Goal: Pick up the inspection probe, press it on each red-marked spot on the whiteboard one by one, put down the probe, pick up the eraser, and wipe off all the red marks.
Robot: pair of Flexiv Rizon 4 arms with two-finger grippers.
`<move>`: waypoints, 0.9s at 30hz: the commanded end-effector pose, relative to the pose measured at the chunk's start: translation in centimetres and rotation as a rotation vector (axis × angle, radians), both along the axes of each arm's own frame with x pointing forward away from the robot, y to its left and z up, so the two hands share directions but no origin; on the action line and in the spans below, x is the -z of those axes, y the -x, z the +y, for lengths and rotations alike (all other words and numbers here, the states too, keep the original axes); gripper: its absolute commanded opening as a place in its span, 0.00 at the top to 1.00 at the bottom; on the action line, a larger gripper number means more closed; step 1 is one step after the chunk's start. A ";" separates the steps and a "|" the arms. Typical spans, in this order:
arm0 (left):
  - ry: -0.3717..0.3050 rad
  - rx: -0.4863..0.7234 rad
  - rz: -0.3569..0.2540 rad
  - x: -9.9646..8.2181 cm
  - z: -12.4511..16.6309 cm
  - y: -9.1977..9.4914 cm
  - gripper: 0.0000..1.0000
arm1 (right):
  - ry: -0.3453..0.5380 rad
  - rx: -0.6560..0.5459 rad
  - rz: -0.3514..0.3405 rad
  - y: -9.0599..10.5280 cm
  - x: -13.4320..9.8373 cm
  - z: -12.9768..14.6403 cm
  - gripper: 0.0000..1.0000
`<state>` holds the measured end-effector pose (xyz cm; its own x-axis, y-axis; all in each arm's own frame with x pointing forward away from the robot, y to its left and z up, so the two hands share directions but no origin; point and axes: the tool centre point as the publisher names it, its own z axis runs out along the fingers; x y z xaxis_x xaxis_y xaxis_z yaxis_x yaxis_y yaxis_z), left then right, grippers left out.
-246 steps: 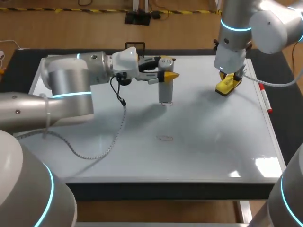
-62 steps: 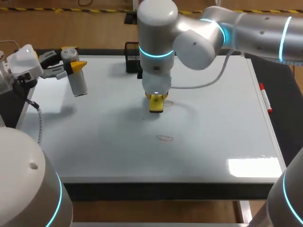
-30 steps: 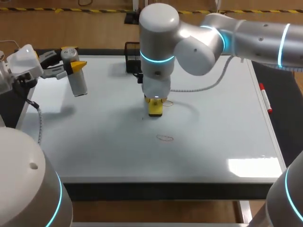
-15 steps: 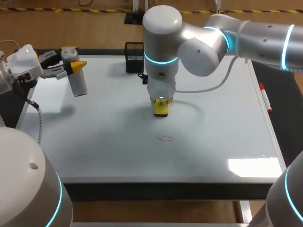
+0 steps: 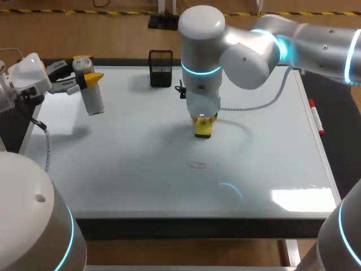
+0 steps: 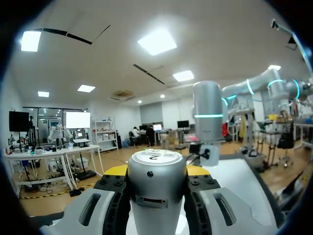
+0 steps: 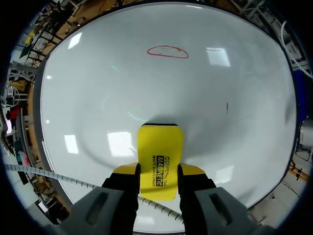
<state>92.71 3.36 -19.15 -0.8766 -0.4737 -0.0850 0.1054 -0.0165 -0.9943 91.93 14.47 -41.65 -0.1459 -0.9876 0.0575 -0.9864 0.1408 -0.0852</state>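
A dark table point(image 5: 338, 113) is carrying the whiteboard point(image 5: 130, 169), its black top showing as a band along the board's right side and front. A black mesh holder point(image 5: 161, 69) is standing at the board's far edge, and a red marker point(image 5: 316, 117) is lying along its right edge. Light is glaring off the board in a bright patch point(image 5: 293, 197) near its front right corner.

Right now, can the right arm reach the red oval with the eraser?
Probably yes. The right gripper holds the eraser near the red oval, with only bare whiteboard between them; the left gripper and probe sit far off to the side.
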 end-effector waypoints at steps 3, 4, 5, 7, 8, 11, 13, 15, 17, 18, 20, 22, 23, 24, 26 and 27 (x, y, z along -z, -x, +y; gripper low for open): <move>0.001 0.000 -0.002 0.0 0.0 0.0 1.00 | 0.002 0.003 -0.005 0.0 0.0 -1.3 1.00; 0.001 0.000 -0.002 0.0 0.0 0.0 1.00 | 0.003 0.003 -0.005 0.0 -0.1 -1.4 1.00; 0.001 0.000 -0.002 0.0 0.0 0.0 1.00 | 0.005 0.004 -0.005 0.0 -0.1 -1.5 1.00; 0.001 0.000 -0.002 0.0 0.0 0.0 1.00 | 0.007 0.004 -0.007 0.0 -0.2 -1.6 1.00; 0.001 0.000 -0.002 0.0 0.0 0.0 1.00 | 0.007 0.005 -0.008 -0.1 -0.3 -1.7 1.00; 0.001 0.000 -0.002 0.0 0.0 0.0 1.00 | 0.004 0.006 -0.010 -0.2 -0.5 -1.8 1.00; 0.001 0.000 -0.002 0.0 0.0 0.0 1.00 | -0.034 0.005 0.012 -0.3 -0.7 -2.0 1.00; 0.001 0.000 -0.002 0.0 0.0 0.0 1.00 | -0.040 0.008 0.015 -0.6 -1.0 -2.3 1.00; 0.001 0.000 -0.002 0.0 0.0 0.0 1.00 | -0.052 0.024 0.008 -1.1 -1.6 -3.0 1.00; 0.001 0.000 -0.002 0.0 0.0 0.0 1.00 | -0.057 0.029 0.007 -1.4 -1.9 -3.3 1.00; 0.001 0.000 -0.002 0.0 0.0 0.0 1.00 | -0.043 0.041 -0.011 -1.9 -2.5 -3.9 1.00; 0.001 0.000 -0.002 0.0 0.0 0.0 1.00 | -0.033 0.051 -0.022 -2.5 -2.9 -4.5 1.00; 0.001 0.000 -0.002 0.0 0.0 0.0 1.00 | -0.029 0.060 -0.025 -2.8 -3.0 -4.8 1.00; 0.001 0.000 -0.002 0.0 0.0 0.0 1.00 | -0.029 0.065 -0.026 -2.9 -3.2 -5.1 1.00; 0.001 0.000 -0.002 0.0 0.0 0.0 1.00 | -0.024 0.082 -0.033 -3.4 -3.5 -5.7 1.00; 0.001 0.000 -0.002 0.0 0.0 0.0 1.00 | -0.026 0.094 -0.035 -3.6 -3.6 -6.1 1.00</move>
<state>92.71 3.36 -19.15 -0.8766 -0.4736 -0.0849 0.1053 -0.0166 -0.9943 95.43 9.15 -38.75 -0.2356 -0.9714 0.0295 -0.9662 0.2309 -0.1143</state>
